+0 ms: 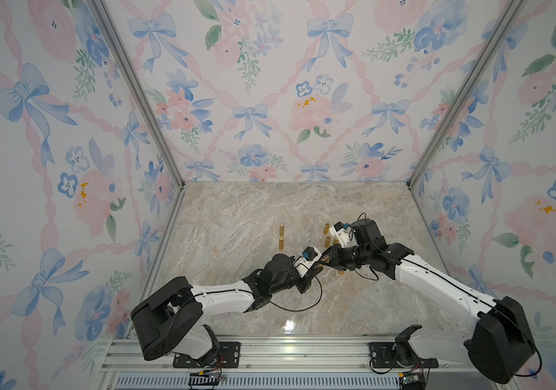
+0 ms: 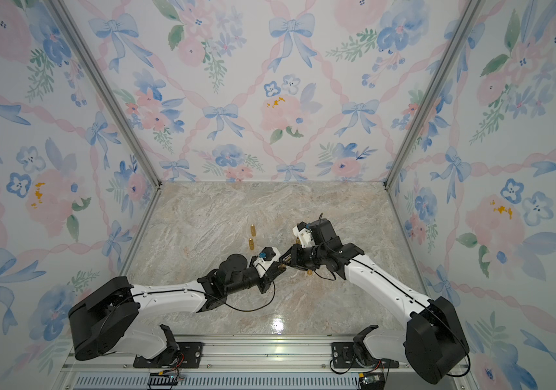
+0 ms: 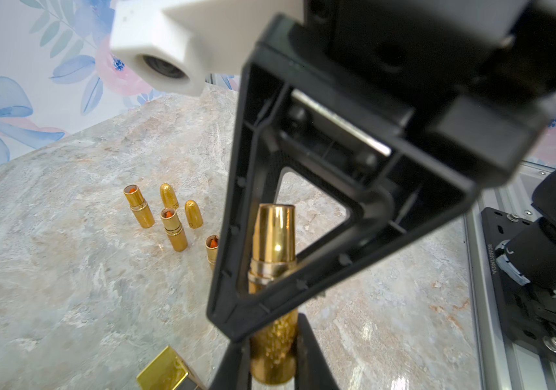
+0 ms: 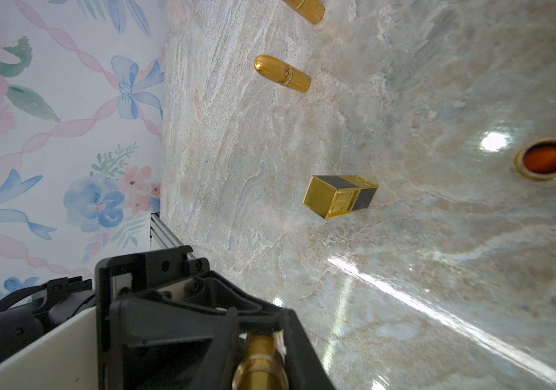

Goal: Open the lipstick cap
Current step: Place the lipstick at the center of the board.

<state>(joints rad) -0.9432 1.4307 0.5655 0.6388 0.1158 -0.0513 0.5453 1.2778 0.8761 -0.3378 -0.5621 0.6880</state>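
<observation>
A gold lipstick (image 3: 274, 243) is held above the marble table between both grippers, which meet tip to tip in both top views. My left gripper (image 3: 271, 337) (image 1: 317, 267) is shut on its textured base (image 3: 273, 341). My right gripper (image 4: 261, 324) (image 1: 326, 258) is still closing on the other end, the smooth gold cap (image 4: 259, 361), with a finger on each side. In the left wrist view the right gripper's black fingers (image 3: 236, 209) cross in front of the lipstick and hide part of it. In the top views only slivers of gold (image 2: 282, 266) show between the jaws.
Up to three uncapped gold lipsticks with orange tips (image 3: 138, 206) (image 3: 173, 229) (image 3: 212, 250) stand behind the grippers. Two bullet-shaped gold caps (image 1: 281, 229) (image 1: 281, 243) stand to their left. A square gold-and-black lipstick (image 4: 340, 196) stands below the grippers. Floral walls enclose the table (image 1: 236, 216).
</observation>
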